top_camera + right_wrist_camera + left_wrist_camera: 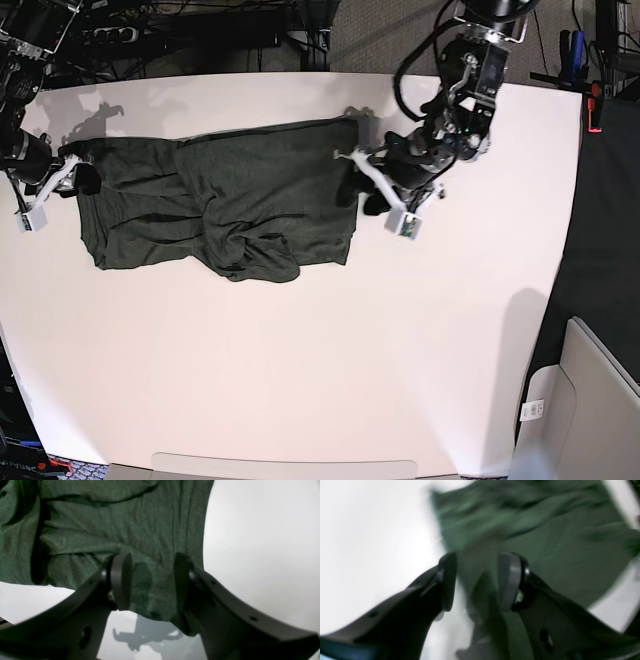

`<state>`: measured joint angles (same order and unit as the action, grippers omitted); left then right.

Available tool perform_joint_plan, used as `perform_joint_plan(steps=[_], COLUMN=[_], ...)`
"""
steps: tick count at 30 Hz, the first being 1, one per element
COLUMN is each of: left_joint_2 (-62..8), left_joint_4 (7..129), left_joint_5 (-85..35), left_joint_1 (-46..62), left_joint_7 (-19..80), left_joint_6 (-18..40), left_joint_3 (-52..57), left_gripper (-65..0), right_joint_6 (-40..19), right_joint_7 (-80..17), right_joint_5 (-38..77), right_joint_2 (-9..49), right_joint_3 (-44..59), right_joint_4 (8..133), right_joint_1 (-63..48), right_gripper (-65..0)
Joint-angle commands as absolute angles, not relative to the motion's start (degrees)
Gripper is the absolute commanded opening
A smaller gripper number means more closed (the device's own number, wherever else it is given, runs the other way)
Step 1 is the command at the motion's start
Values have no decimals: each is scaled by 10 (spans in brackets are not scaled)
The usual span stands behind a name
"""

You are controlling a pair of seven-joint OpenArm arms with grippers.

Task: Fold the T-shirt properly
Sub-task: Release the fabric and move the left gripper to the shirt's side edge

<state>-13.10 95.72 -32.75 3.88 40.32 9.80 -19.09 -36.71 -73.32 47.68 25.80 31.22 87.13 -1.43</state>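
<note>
The dark olive-green T-shirt [250, 200] lies spread and partly folded on the white table [350, 380], bunched near its lower middle. My left gripper [362, 195] hovers at the shirt's right edge. In the blurred left wrist view its jaws [476, 580] stand apart over the T-shirt [545, 542] with nothing pinched. At the shirt's left edge is my right gripper [85, 182]. The right wrist view shows this gripper [152, 580] open, straddling the hem of the T-shirt [125, 530], and a finger's shadow falls on the cloth.
Cables and dark equipment [200, 20] crowd the area behind the table's far edge. A pale box [580, 400] stands off the table at the lower right, beside dark floor. Bare white tabletop stretches in front of the shirt.
</note>
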Motion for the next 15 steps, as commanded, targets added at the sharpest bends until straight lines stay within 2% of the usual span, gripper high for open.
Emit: perform_joint_plan(steps=[1, 5, 15], left_joint_2=[-132, -155, -159], left_joint_4=[968, 961, 904], left_joint_5=[-345, -394, -458], left_joint_1=[29, 29, 29], left_joint_7=[386, 414, 427], left_joint_6=[103, 103, 106], left_joint_3=[-189, -179, -147], left_gripper=[-378, -376, -376], right_joint_6=[-371, -371, -371], right_joint_7=[-726, -726, -728], right_joint_5=[486, 485, 485], right_joint_2=[273, 274, 285], right_joint_3=[316, 317, 366], right_joint_4=[881, 881, 881], right_joint_1=[-7, -7, -8], right_gripper=[-402, -402, -402])
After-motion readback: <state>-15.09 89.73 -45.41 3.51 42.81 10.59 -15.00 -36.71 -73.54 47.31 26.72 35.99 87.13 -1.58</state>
